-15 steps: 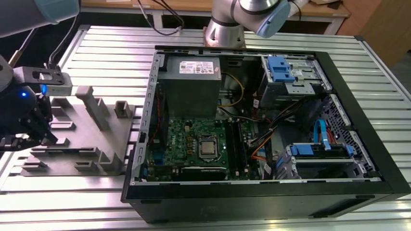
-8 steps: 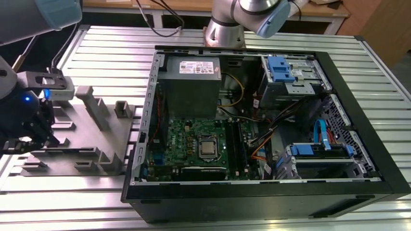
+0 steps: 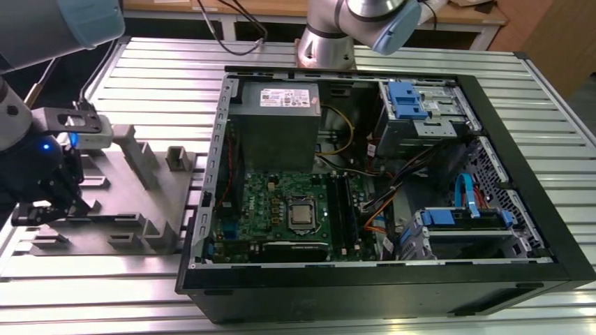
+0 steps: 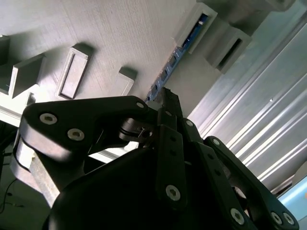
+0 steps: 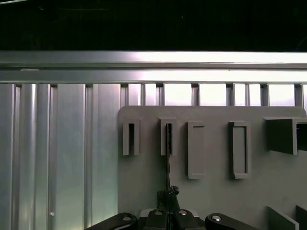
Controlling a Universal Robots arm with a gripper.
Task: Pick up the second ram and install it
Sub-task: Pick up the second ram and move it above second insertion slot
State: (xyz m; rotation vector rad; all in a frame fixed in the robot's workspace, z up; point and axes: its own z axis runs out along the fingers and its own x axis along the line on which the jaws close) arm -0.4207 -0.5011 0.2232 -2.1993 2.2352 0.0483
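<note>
The gripper (image 5: pixel 169 195) sits low over the grey holder tray (image 5: pixel 216 201), fingers apparently pinched shut on one end of the second ram (image 5: pixel 168 158), which stands edge-on in a tray slot.

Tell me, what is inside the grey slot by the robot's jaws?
A slim dark memory stick sits in the grey plastic slot; the slot walls cover part of it.
</note>
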